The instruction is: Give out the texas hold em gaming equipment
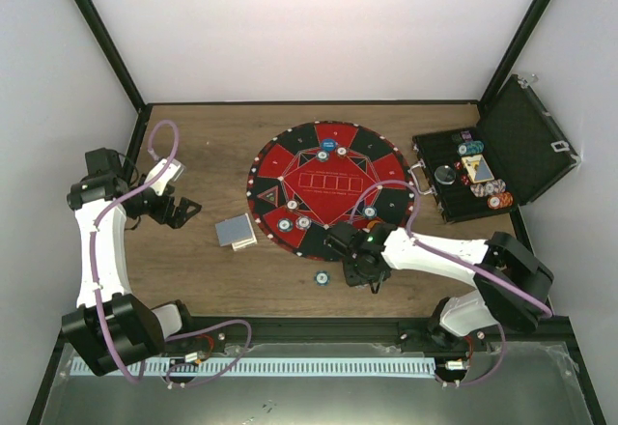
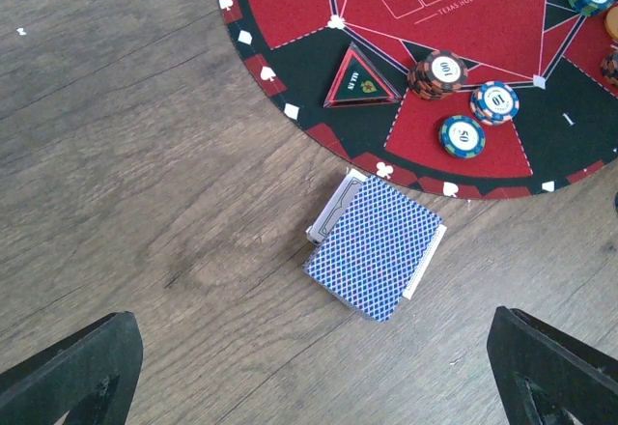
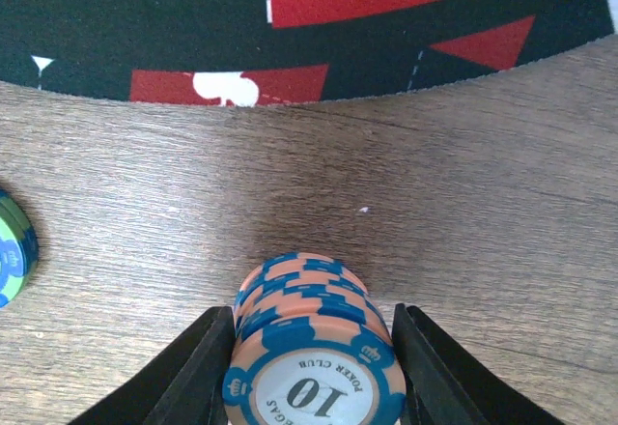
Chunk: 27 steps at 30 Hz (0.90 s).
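A grey-blue-backed deck of cards (image 1: 235,232) lies on the wood just left of the mat; in the left wrist view the deck (image 2: 379,246) sits ahead of my left gripper (image 2: 309,386), which is wide open and empty. My right gripper (image 1: 359,272) is off the mat's near edge, shut on a stack of peach-and-blue "10" chips (image 3: 311,348) that stands on the wood. A teal chip (image 1: 322,277) lies loose to its left, seen at the edge of the right wrist view (image 3: 12,251). Several chips (image 2: 462,136) and a blue button disc (image 1: 329,143) rest on the mat.
The round red-and-black mat (image 1: 290,169) fills the table's middle, with a triangular marker (image 2: 362,79) on it. The open black case (image 1: 526,145) with more chips stands at the right. Black frame posts and white walls close in the back and sides.
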Each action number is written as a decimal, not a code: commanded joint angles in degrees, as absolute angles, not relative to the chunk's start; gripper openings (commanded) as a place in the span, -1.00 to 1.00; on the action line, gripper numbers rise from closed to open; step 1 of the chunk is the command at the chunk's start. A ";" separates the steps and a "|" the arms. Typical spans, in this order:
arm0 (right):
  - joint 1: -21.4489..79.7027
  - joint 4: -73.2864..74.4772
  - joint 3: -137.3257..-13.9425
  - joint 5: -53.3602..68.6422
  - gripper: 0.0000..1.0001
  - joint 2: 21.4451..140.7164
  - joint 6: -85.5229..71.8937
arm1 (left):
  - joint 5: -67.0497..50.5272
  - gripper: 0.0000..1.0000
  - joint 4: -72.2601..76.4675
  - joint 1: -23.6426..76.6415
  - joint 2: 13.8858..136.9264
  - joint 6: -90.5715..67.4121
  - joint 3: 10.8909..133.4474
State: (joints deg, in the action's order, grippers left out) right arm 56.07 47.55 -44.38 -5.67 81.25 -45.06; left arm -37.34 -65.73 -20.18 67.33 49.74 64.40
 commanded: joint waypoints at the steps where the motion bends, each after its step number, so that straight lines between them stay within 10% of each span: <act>1: 56.51 48.54 -44.49 -6.77 -0.23 79.95 -46.03 | -38.06 1.00 -66.35 -19.84 67.06 50.92 65.54; 27: 39.34 50.79 -77.83 -12.93 -0.31 93.70 -24.91 | -38.28 1.00 -67.34 -19.84 67.03 51.00 65.95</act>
